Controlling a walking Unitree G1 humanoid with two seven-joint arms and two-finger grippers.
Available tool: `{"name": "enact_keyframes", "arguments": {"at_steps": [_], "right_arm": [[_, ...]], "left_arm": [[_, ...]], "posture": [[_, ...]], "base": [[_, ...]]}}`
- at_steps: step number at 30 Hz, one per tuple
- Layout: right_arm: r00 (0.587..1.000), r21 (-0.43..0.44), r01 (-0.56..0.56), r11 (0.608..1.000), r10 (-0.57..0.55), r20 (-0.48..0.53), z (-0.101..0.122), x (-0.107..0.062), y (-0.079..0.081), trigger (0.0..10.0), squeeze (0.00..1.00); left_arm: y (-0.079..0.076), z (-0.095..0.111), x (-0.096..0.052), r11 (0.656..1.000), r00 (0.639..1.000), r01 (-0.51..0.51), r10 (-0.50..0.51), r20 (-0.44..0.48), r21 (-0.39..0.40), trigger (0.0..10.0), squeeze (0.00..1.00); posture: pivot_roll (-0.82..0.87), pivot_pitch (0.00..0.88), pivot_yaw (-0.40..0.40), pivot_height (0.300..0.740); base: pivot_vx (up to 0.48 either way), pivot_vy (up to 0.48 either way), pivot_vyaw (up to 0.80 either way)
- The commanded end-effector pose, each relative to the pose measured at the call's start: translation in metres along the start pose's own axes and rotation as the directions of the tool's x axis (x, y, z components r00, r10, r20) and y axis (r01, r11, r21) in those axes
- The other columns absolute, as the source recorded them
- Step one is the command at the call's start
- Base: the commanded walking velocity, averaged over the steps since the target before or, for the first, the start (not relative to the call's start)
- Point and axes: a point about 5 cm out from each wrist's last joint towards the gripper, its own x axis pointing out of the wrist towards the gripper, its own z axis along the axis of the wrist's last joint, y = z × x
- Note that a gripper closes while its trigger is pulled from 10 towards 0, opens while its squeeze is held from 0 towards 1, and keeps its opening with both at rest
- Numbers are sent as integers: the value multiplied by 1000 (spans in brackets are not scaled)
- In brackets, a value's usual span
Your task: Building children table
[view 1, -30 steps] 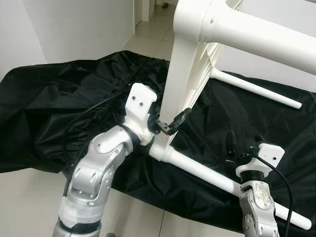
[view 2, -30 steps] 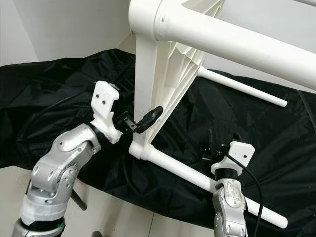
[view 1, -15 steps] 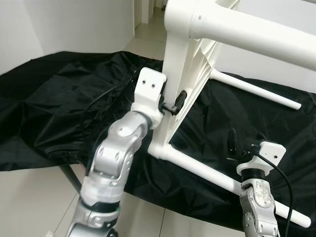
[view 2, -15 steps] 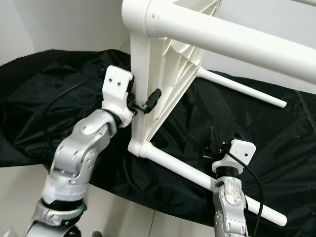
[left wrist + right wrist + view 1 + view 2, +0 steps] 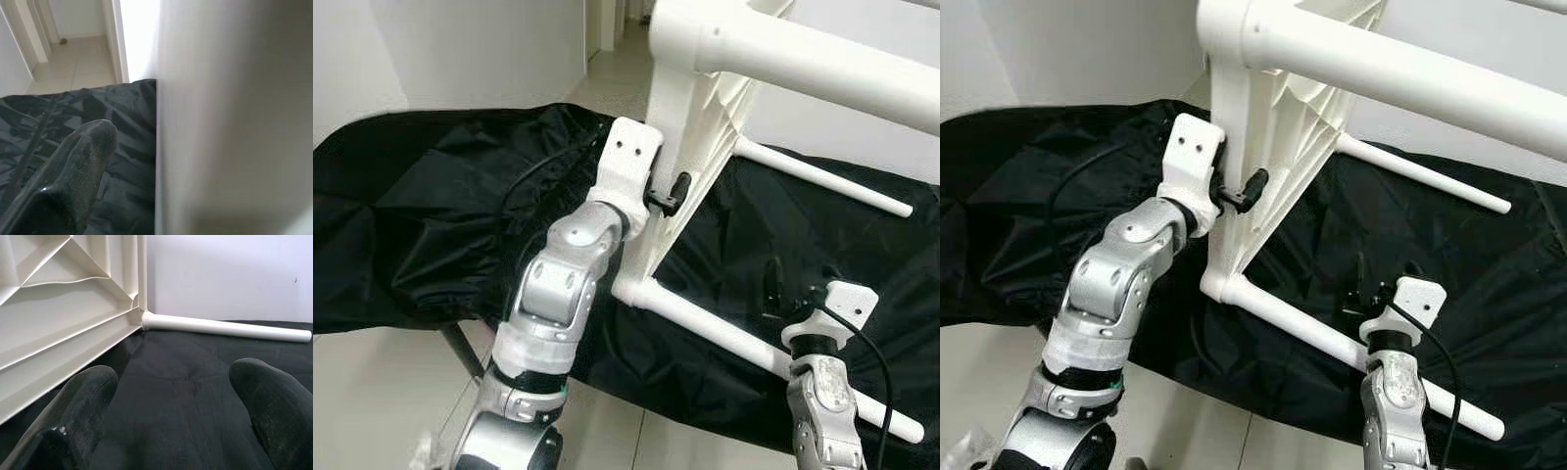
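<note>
A white plastic children's table (image 5: 672, 117) stands on its side on a black cloth (image 5: 421, 215), ribbed underside facing right. One leg (image 5: 754, 345) lies along the cloth toward me, another (image 5: 822, 178) lies farther back, and a third (image 5: 822, 67) juts out overhead. My left gripper (image 5: 664, 196) is raised and open around the table top's upright edge (image 5: 230, 122), with one black finger (image 5: 78, 161) on the ribbed side. My right gripper (image 5: 1383, 289) hovers low over the cloth just behind the near leg, open with nothing between its fingers (image 5: 83, 401).
The cloth-covered surface ends at a front edge (image 5: 636, 392) close to me, with pale floor tiles (image 5: 372, 392) below. A dark support leg (image 5: 460, 348) shows under the cloth. A white wall (image 5: 460, 49) and a doorway stand behind.
My left arm has moved in, and its gripper is now around the table's upright edge. The right arm has stayed put. The view has shifted slightly.
</note>
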Motion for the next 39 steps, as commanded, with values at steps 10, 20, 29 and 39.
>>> {"name": "enact_keyframes", "arguments": {"at_steps": [10, 20, 29, 39], "right_arm": [[1000, -7, 21, 1000, -21, -17, -4, 0, 0, 10000, 0], [999, -15, 46, 999, -46, -11, -3, -1, -4, 10000, 0], [999, -18, 47, 999, -47, -21, -5, 0, -4, 10000, 0], [999, -26, 26, 999, -27, -25, -5, 6, -6, 10000, 0]], "left_arm": [[2, -10, 13, 988, 992, -114, 107, -74, -100, 4196, 0], [20, -18, 11, 980, 978, -190, 184, -94, -61, 0, 0], [49, -12, -10, 954, 952, -301, 301, -63, -3, 0, 0], [64, -4, -50, 921, 920, -387, 389, -53, 46, 0, 0]], "posture": [[-51, 53, 13, 740], [-62, 55, 21, 740], [-56, 60, 21, 740], [-29, 79, -14, 740]], "base": [[0, 0, 0], [0, 0, 0], [0, 0, 0], [0, 0, 0]]}}
